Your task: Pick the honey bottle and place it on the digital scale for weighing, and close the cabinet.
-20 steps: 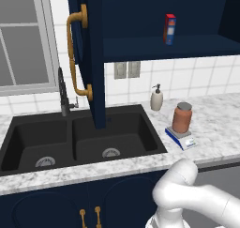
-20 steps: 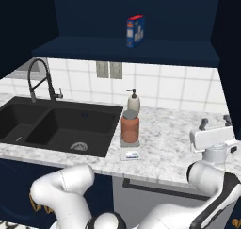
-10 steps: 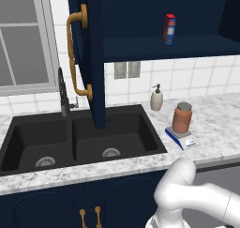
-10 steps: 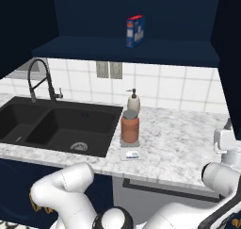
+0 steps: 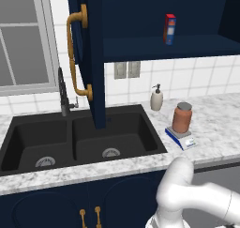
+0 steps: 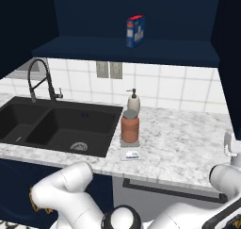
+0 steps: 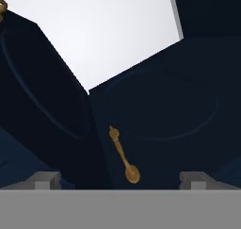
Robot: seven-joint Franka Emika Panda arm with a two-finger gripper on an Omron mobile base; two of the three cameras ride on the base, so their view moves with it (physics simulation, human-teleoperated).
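Far left there's the window (image 5: 23,39), then the black faucet (image 5: 63,93) over the double sink (image 5: 79,140). The cabinet (image 5: 91,53) door hangs open right above the sink, its gold handle (image 5: 75,58) facing the window. Up on the shelf sits a small red-and-blue box (image 5: 169,29). Further right on the marble countertop (image 5: 215,124): a cream soap dispenser (image 5: 156,98), then the honey bottle (image 5: 182,118) standing upright on the digital scale (image 5: 181,138). The end effector (image 7: 120,181) faces a navy door with a gold handle (image 7: 123,155); its fingertips (image 7: 46,180) are wide apart, nothing between them.
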